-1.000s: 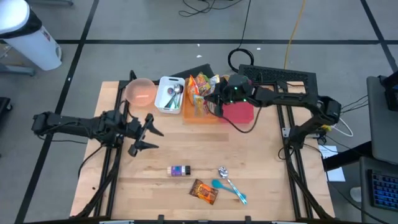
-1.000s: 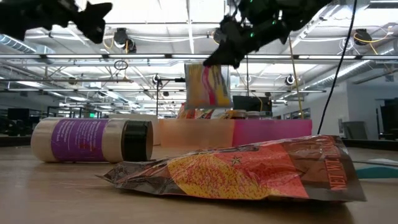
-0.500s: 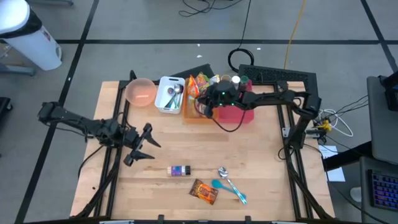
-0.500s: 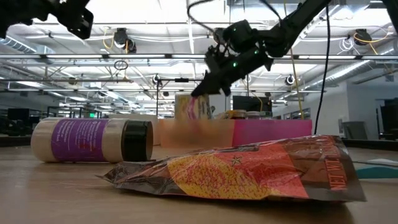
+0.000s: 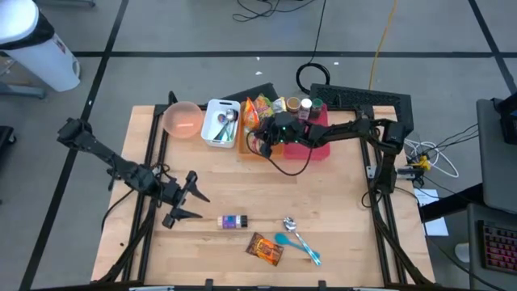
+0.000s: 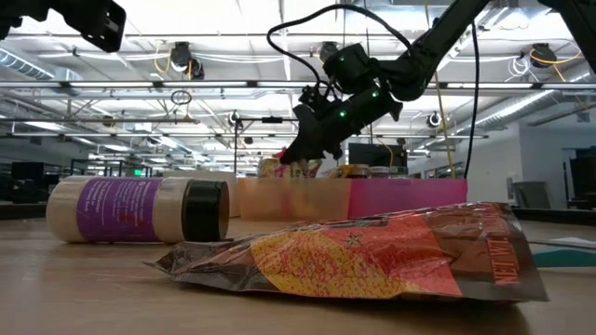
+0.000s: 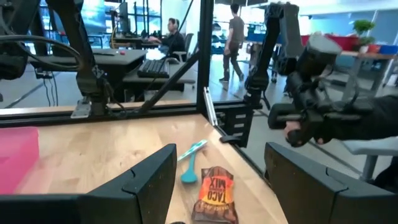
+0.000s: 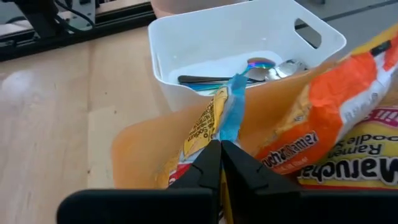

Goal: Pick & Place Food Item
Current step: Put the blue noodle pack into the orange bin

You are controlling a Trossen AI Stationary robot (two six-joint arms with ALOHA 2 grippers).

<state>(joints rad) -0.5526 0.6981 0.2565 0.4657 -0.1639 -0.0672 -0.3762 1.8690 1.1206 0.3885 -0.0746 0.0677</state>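
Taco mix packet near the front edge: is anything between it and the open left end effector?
Nothing visible. The left end effector hangs open over bare table; the taco mix packet lies beyond, with the purple jar beside the path.

Pale matt wood table (image 5: 339,210), glossy crinkled foil packet (image 6: 372,256), smooth white plastic bin (image 8: 249,37)

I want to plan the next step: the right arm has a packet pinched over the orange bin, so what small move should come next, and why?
Probably open the right gripper. Its jaws are shut on the packet, which already sits low inside the orange bin beside the ramen packs, so letting go should leave it there. The left gripper hangs open over bare table.
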